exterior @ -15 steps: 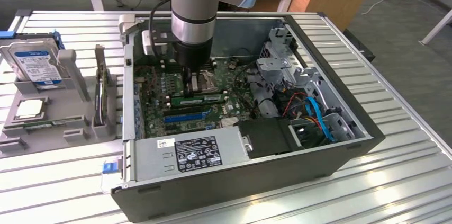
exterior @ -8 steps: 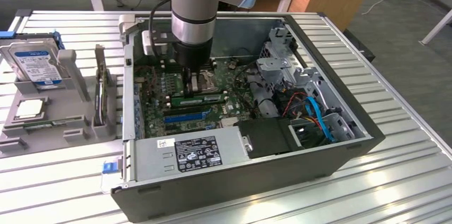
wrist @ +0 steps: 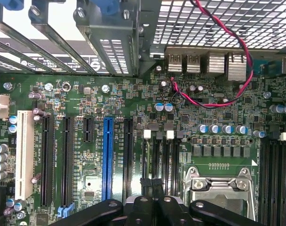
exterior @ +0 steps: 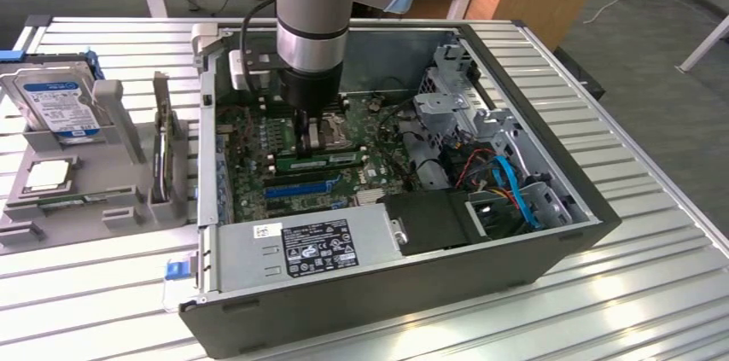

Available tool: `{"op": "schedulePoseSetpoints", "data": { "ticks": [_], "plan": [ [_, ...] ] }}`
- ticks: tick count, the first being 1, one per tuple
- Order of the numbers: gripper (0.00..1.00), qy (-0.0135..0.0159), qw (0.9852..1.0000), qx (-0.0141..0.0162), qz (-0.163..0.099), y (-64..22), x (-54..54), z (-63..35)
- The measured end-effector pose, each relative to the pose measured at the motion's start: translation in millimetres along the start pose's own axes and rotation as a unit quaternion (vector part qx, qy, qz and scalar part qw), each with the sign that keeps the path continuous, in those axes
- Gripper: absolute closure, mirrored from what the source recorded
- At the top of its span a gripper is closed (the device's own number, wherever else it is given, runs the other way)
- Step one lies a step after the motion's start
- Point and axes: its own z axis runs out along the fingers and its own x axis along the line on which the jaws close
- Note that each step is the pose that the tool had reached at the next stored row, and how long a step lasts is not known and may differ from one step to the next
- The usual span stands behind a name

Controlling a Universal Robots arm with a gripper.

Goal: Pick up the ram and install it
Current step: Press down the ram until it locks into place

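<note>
The ram (exterior: 320,159), a narrow green stick with a white sticker, lies along the memory slots of the motherboard (exterior: 256,143) inside the open computer case (exterior: 547,165). My gripper (exterior: 309,137) reaches down into the case and hovers just behind the ram, by the silver processor socket (exterior: 341,126). In the wrist view my gripper (wrist: 151,182) has its black fingers pressed together with nothing between them, above the board beside the processor socket (wrist: 218,188). Black memory slots (wrist: 274,179) run along that picture's edge.
Outside the case, at the exterior view's left, a grey holder (exterior: 114,113) carries a hard drive (exterior: 55,101), a square processor chip (exterior: 46,174), an upright card (exterior: 163,148) and a thin green strip (exterior: 80,200). The power supply (exterior: 307,246) lies along the case's near side, and blue cables (exterior: 513,186) crowd the right end.
</note>
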Motion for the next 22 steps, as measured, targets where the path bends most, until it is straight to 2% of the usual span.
{"op": "schedulePoseSetpoints", "data": {
  "ticks": [22],
  "plan": [
    [0.90, 0.0000, 1.0000, 0.0000, 0.000, 0.0, 0.1, 0.9]
  ]
}}
